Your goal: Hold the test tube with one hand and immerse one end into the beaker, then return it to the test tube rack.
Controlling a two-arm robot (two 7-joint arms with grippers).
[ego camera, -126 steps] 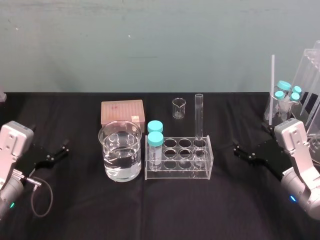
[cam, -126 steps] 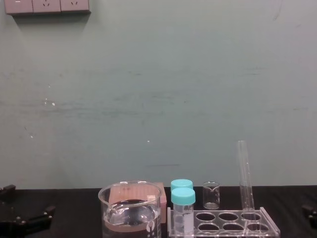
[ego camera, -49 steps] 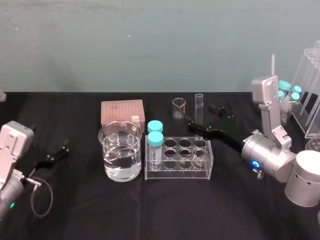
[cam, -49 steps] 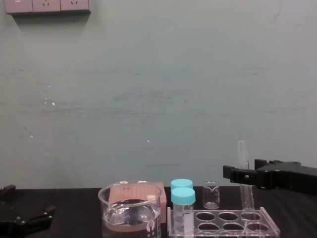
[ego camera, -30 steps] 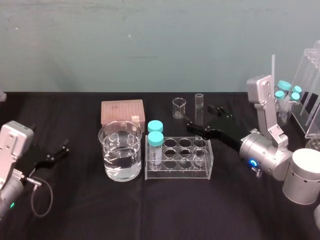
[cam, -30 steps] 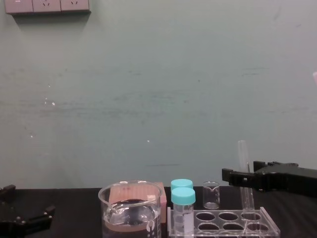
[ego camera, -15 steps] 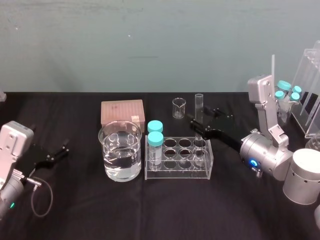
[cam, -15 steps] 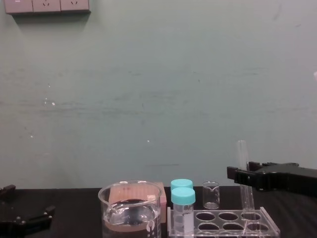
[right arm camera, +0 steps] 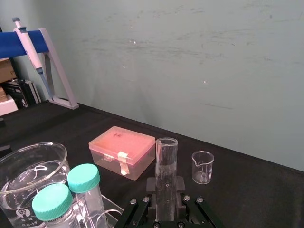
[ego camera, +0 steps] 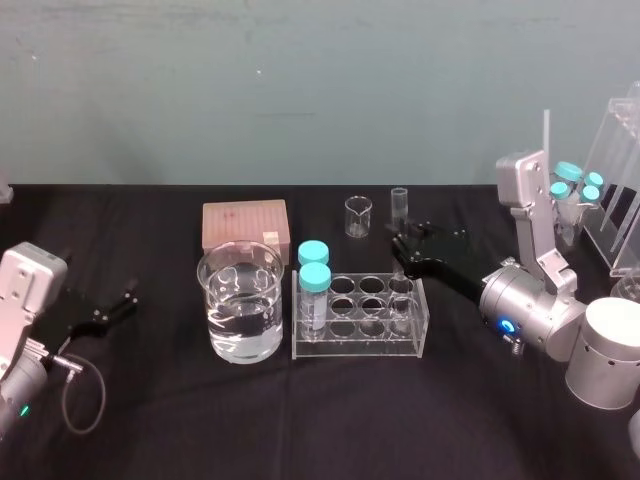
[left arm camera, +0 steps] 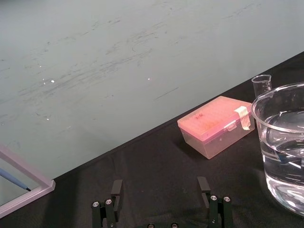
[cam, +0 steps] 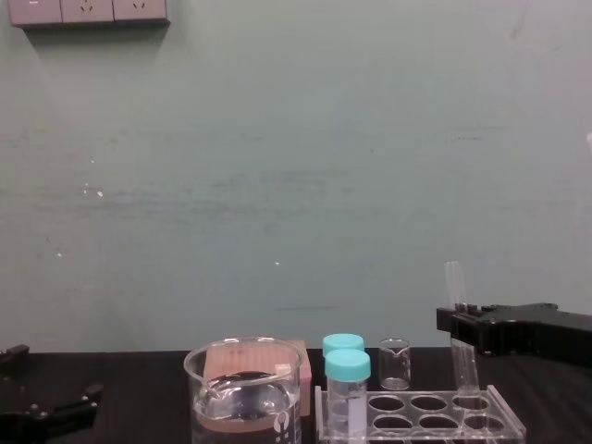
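Note:
The test tube [ego camera: 399,205] stands in the back right hole of the clear test tube rack [ego camera: 355,340], leaning slightly. My right gripper [ego camera: 402,250] reaches in from the right and is shut on the tube about halfway up. In the right wrist view the test tube [right arm camera: 166,175] sits between the two black fingers [right arm camera: 180,186]. From the chest, the right gripper [cam: 458,321] crosses the test tube [cam: 455,287] above the rack [cam: 421,416]. The beaker [ego camera: 240,300] with clear liquid stands left of the rack. My left gripper [ego camera: 125,300] rests open at the far left.
Two turquoise-capped vials [ego camera: 314,270] fill the rack's left holes. A pink box [ego camera: 244,224] and a tiny beaker [ego camera: 357,216] stand behind. A clear stand with capped vials [ego camera: 590,190] is at the far right. A pipette stand [right arm camera: 35,52] sits beyond the beaker.
My right gripper's fingers have closed from wide open onto the test tube. The rack and its vials have shifted slightly to the right. The left arm has not moved.

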